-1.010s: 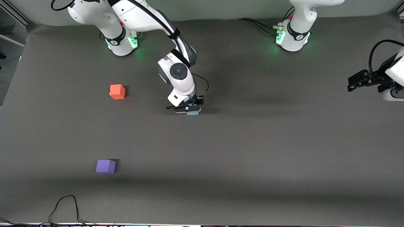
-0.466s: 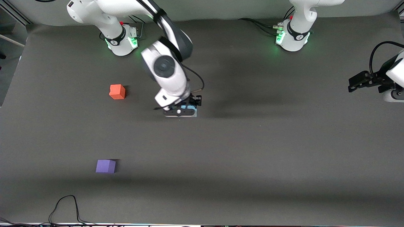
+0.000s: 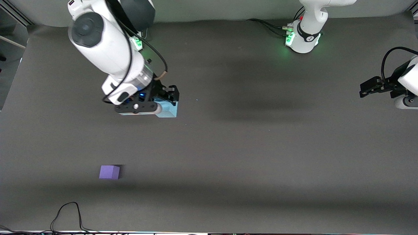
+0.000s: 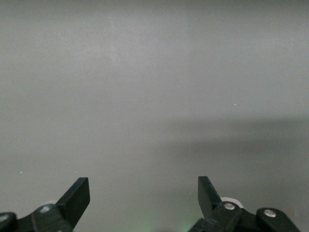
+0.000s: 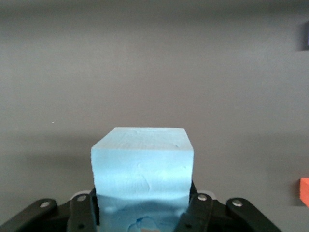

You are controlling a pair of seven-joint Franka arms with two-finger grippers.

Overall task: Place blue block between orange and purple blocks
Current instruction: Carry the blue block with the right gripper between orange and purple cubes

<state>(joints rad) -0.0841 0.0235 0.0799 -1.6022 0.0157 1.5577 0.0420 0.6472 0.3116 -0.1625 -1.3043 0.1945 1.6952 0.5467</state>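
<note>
My right gripper point(image 3: 165, 105) is shut on the light blue block point(image 3: 169, 111) and holds it in the air over the mat, toward the right arm's end of the table. In the right wrist view the blue block point(image 5: 142, 162) fills the space between the fingers of the right gripper point(image 5: 143, 205). The purple block point(image 3: 109, 172) lies on the mat close to the front camera. The orange block is hidden by the right arm in the front view; only its edge point(image 5: 304, 192) shows in the right wrist view. My left gripper point(image 3: 367, 87) waits open and empty at the left arm's end, as the left wrist view point(image 4: 143, 186) also shows.
A dark grey mat point(image 3: 248, 156) covers the table. A black cable point(image 3: 67, 213) loops at the table edge nearest the front camera, near the purple block. The left arm's base point(image 3: 303, 37) stands at the top edge.
My right gripper has lifted the blue block off the mat and carried it toward the right arm's end. The arm now covers the orange block in the front view. The left arm has stayed put.
</note>
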